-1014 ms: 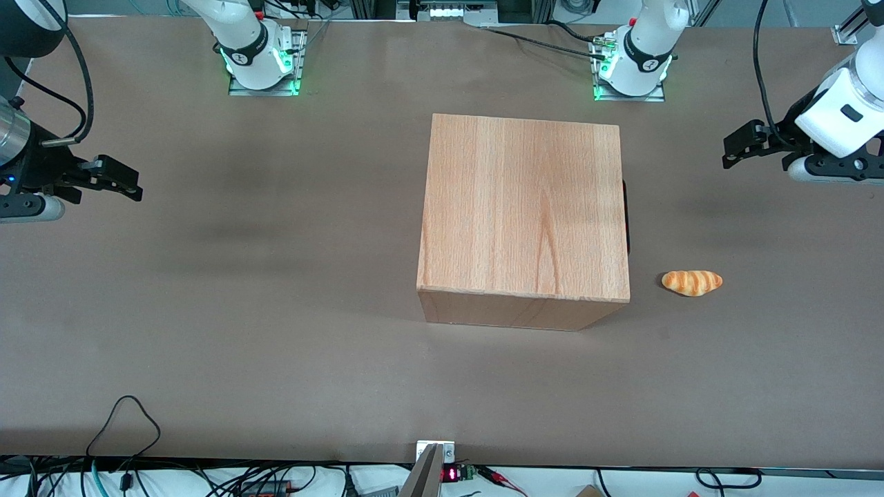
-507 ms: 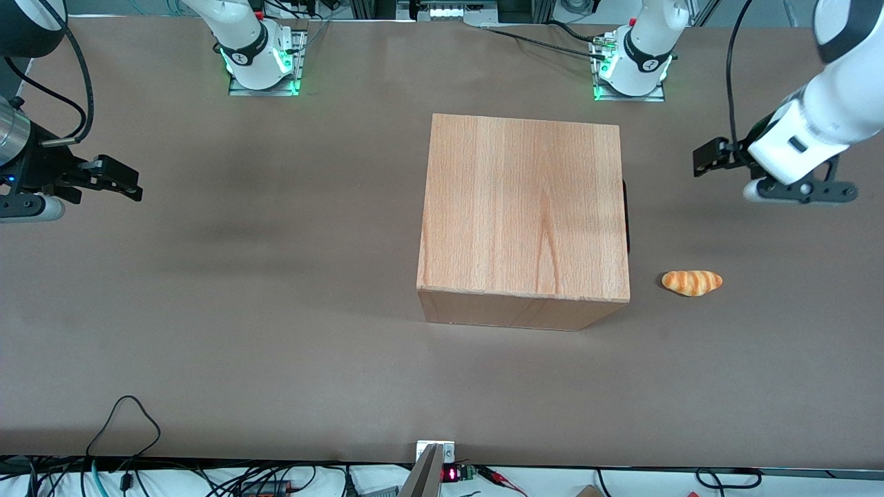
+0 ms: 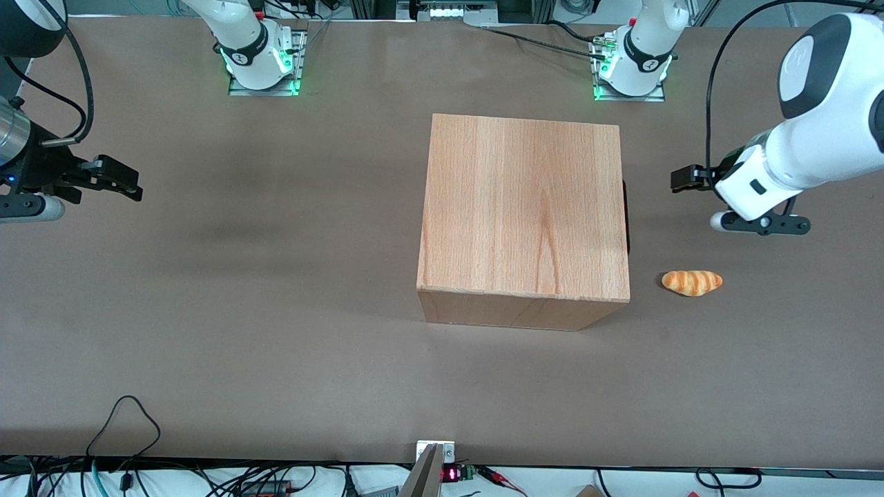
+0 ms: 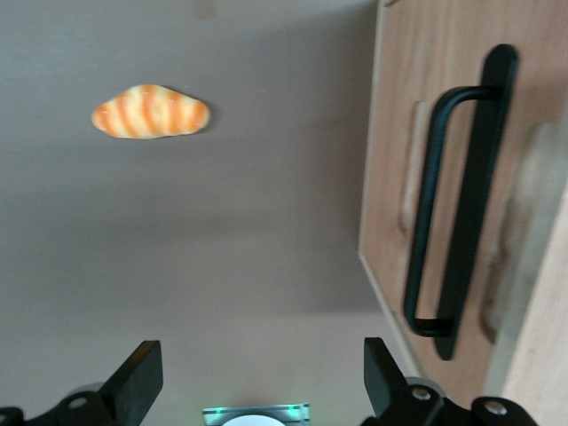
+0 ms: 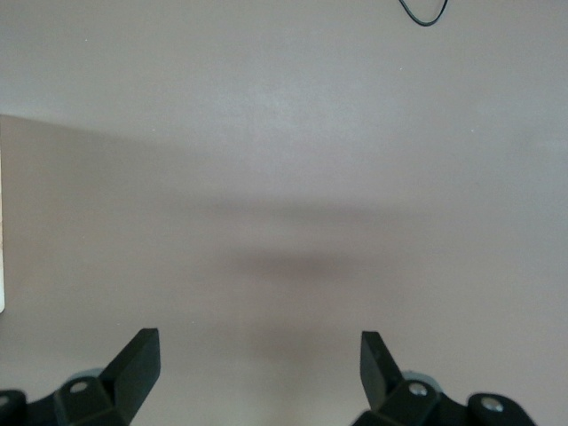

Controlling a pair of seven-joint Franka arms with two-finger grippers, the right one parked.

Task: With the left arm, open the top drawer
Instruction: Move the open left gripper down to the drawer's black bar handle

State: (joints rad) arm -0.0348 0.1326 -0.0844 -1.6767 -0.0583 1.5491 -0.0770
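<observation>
No text, label, brand, number or sign can be read anywhere.

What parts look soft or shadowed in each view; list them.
Left wrist view: the black handle and drawer front look soft-edged, the bread roll slightly sharper, and the open gripper is dark. Front view: even light, with faint shadows on the table and green glow at the arm bases.

Cabinet (image 3: pixel 523 207): light wood, visible grain, matt. Handle (image 4: pixel 457 200): smooth black. Left arm (image 3: pixel 815 138): glossy white plastic; end effector (image 3: pixel 680 179) matt black. Desk (image 3: pixel 242 310): matt brown.
</observation>
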